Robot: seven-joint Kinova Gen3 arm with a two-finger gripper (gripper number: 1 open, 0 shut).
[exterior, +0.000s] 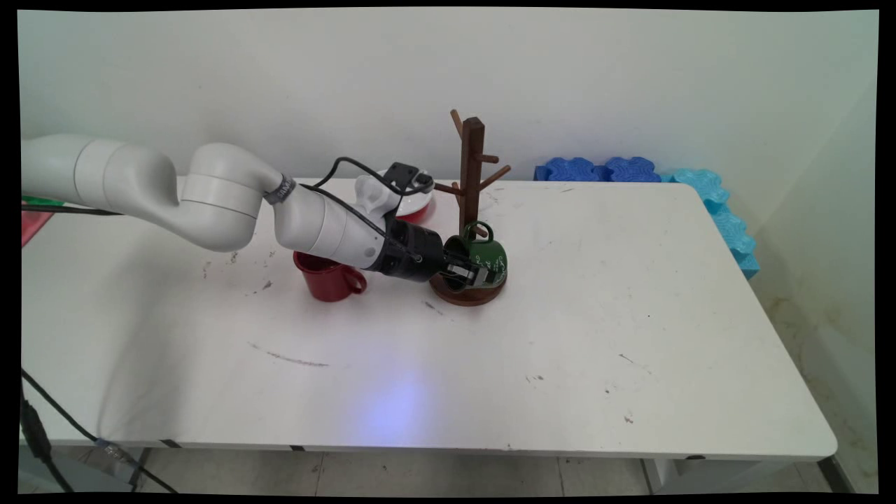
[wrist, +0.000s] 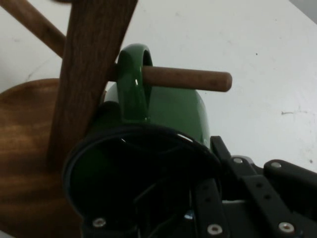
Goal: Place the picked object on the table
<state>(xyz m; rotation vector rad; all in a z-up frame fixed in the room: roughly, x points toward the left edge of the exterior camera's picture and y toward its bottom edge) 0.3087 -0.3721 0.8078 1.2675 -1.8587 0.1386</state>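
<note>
White table point(exterior: 630, 336) — gripper point(exterior: 467, 271) clamped on green mug point(exterior: 486, 257), handle threaded over rack point(exterior: 470, 182) peg point(wrist: 188, 79); not released. Red mug point(exterior: 327, 278) beside.

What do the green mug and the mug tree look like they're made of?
Green mug: probably enamelled metal or glazed ceramic; glossy, with sharp highlights on the handle and a thin dark rim. Mug tree: wood, dark brown stain, matte, grain visible on post and peg.

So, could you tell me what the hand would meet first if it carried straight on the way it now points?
The hand is gripping the rim of the green mug, whose handle is hooked on a peg. Straight on, the mug would likely press into the wooden mug tree's base or the table top just below, though depth is unclear.
</note>
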